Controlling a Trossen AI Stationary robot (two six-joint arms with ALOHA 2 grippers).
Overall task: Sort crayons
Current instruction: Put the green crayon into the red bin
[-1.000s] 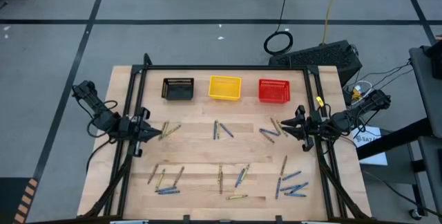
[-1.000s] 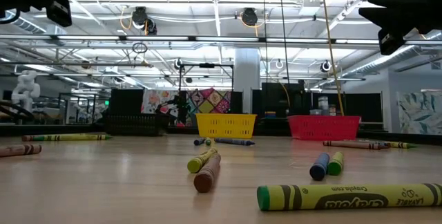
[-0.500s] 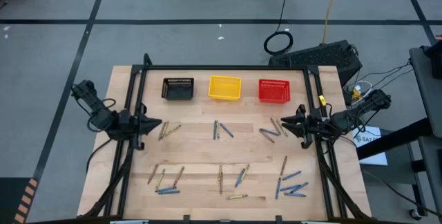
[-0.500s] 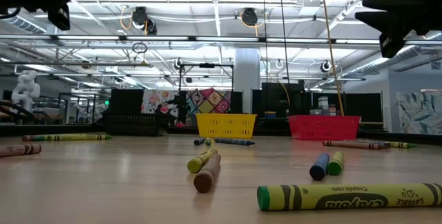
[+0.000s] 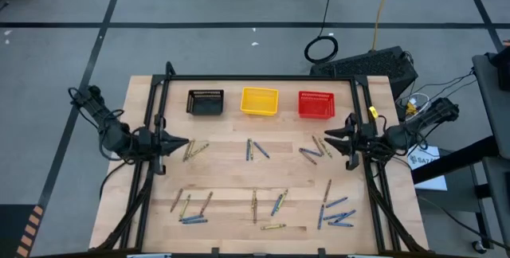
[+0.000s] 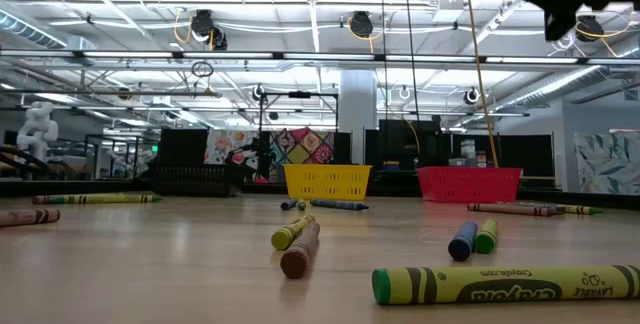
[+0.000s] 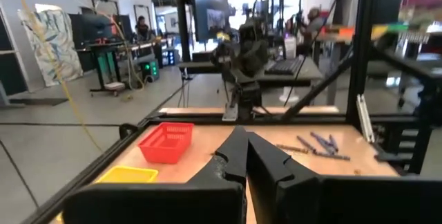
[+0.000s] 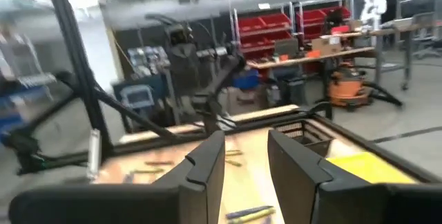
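A: What carries the work?

B: A wooden desk (image 5: 239, 170). Along its far edge stand three baskets: a black basket (image 5: 205, 101) toward the far left corner, a yellow basket (image 5: 259, 100) at the middle, a red basket (image 5: 315, 104) toward the far right corner. All three look bare of crayons from above.

A: And the arms?

B: The left tool (image 5: 183, 142) hangs over the left edge, about halfway along it, fingers pressed together and holding nothing. The right tool (image 5: 330, 138) hangs over the right edge opposite, fingers parted with a clear gap and nothing between them.

A: Where are the crayons?

B: The crayons (image 5: 263, 174) lie scattered flat on the desk: small clusters across the middle band, one just beside each tool, and more spread along the near edge, with a blue bunch toward the near right corner.

A: So which step is this?

B: The very start, I judge: no crayon is sorted and none is gripped. The next move calls for one tool to come down over a nearby crayon. The right tool is ready; the left must first spread its fingers, then straddle a stick across its width.
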